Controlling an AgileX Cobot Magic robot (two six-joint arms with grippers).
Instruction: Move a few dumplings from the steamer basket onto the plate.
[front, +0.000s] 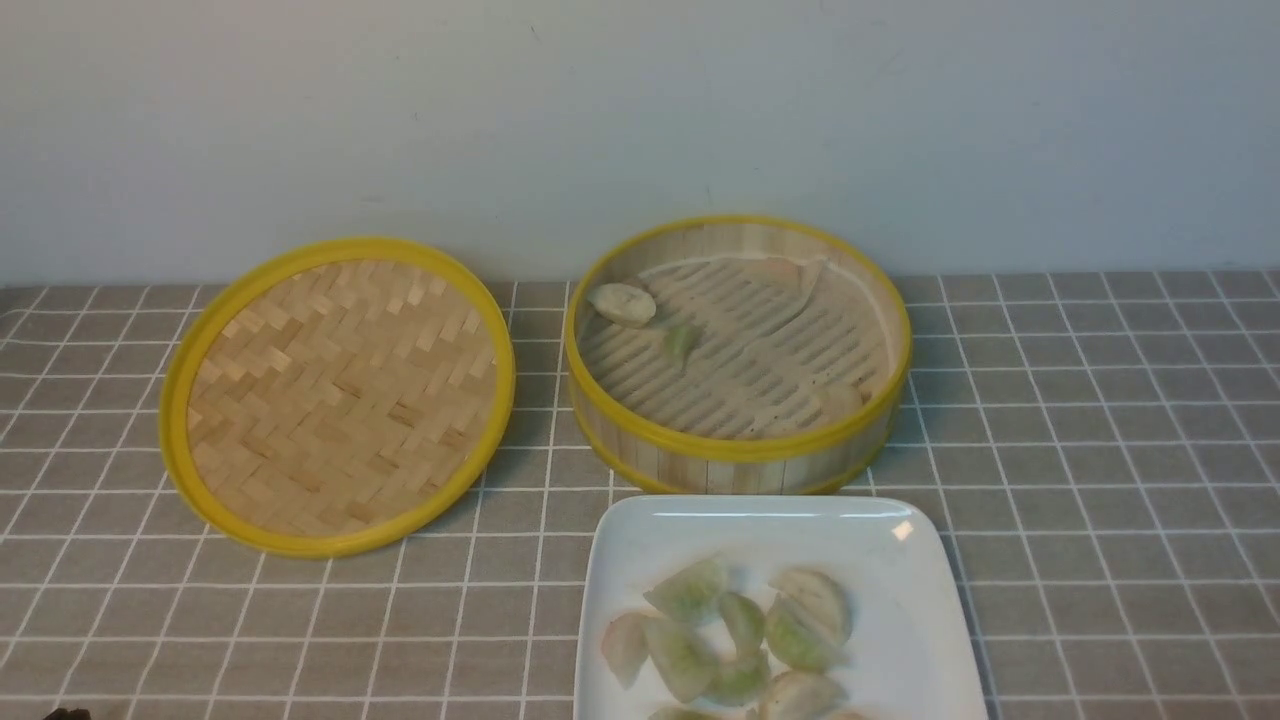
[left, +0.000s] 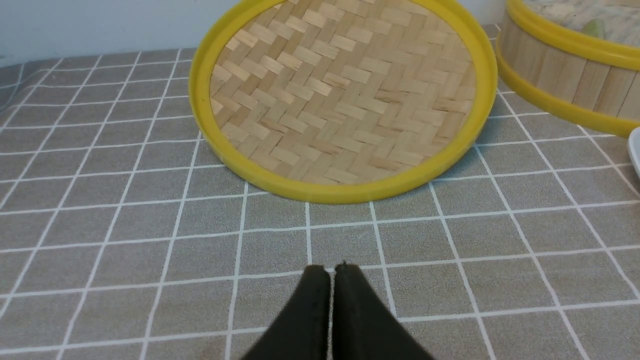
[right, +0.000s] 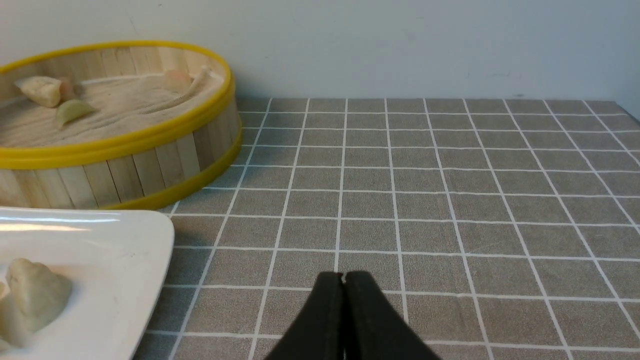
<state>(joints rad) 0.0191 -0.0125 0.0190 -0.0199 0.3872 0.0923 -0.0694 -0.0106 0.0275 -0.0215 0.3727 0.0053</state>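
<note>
The steamer basket (front: 737, 452) stands at the back centre with a pale dumpling (front: 622, 303) at its far left wall and a small green one (front: 682, 342) beside it. The white plate (front: 900, 640) lies in front of the basket and holds several pale green dumplings (front: 690, 592). My left gripper (left: 330, 270) is shut and empty, low over the cloth in front of the lid. My right gripper (right: 343, 276) is shut and empty over the cloth, right of the plate (right: 125, 280) and basket (right: 150, 170). Neither gripper shows in the front view.
The flat herringbone-woven lid (front: 340, 390) lies left of the basket, also in the left wrist view (left: 345, 95). A grey checked cloth (front: 1100, 450) covers the table. A pale wall rises right behind the basket and lid.
</note>
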